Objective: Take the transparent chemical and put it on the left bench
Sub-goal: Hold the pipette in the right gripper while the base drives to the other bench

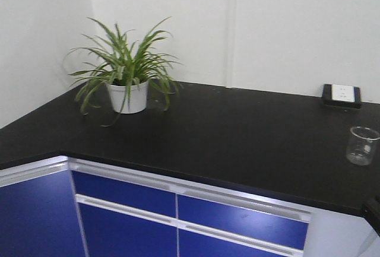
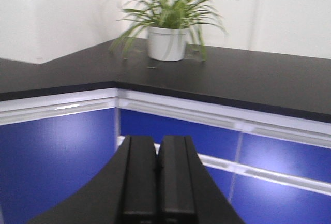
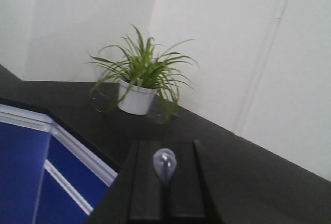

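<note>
A small clear glass beaker stands upright on the black worktop at the far right of the front view; I see no dropper in it. In the right wrist view my right gripper is shut on the rounded bulb of a clear dropper; the fingers hide the rest of the dropper. My left gripper is shut and empty, in front of the blue cabinet doors. The bench with three white bins is out of view.
A potted green plant in a white pot stands in the worktop's corner by the white walls; it also shows in the left wrist view and the right wrist view. A white wall socket sits at the back right. Blue drawers run below.
</note>
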Motion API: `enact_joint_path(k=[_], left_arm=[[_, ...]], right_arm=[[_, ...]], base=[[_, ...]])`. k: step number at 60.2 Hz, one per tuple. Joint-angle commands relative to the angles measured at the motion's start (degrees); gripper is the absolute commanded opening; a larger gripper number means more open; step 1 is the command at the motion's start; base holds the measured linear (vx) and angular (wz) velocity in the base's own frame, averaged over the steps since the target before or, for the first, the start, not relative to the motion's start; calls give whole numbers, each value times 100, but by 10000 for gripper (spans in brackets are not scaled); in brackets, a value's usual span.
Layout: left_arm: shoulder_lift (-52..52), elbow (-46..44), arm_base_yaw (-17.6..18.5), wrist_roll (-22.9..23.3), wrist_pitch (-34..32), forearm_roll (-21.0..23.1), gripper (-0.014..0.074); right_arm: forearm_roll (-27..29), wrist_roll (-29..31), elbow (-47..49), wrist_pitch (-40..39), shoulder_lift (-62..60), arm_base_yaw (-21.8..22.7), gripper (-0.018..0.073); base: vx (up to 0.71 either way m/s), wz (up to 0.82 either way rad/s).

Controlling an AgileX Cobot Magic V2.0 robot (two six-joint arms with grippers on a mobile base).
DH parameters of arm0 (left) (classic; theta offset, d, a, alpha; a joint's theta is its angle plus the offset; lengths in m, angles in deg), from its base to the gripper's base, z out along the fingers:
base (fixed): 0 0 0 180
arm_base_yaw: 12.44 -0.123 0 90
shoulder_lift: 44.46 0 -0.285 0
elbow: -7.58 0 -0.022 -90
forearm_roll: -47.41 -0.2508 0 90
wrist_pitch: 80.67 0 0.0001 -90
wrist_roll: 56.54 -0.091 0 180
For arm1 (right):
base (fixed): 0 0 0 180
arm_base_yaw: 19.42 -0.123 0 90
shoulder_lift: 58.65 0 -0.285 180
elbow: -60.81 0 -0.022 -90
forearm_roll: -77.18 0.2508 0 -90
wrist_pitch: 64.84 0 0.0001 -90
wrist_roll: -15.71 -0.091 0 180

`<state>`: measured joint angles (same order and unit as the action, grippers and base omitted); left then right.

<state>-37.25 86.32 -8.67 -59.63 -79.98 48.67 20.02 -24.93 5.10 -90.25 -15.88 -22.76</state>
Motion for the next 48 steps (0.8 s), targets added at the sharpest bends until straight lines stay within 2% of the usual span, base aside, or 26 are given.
enact_joint_path(k=[1,48], left_arm=[[-110,93,10,45,-449,4,-3],[-110,93,10,45,-449,4,-3]], right_arm=[[131,6,165,-231,-1,10,-4],[137,6,165,-225,-1,10,-4]], base=[[-23,59],[-14,78]])
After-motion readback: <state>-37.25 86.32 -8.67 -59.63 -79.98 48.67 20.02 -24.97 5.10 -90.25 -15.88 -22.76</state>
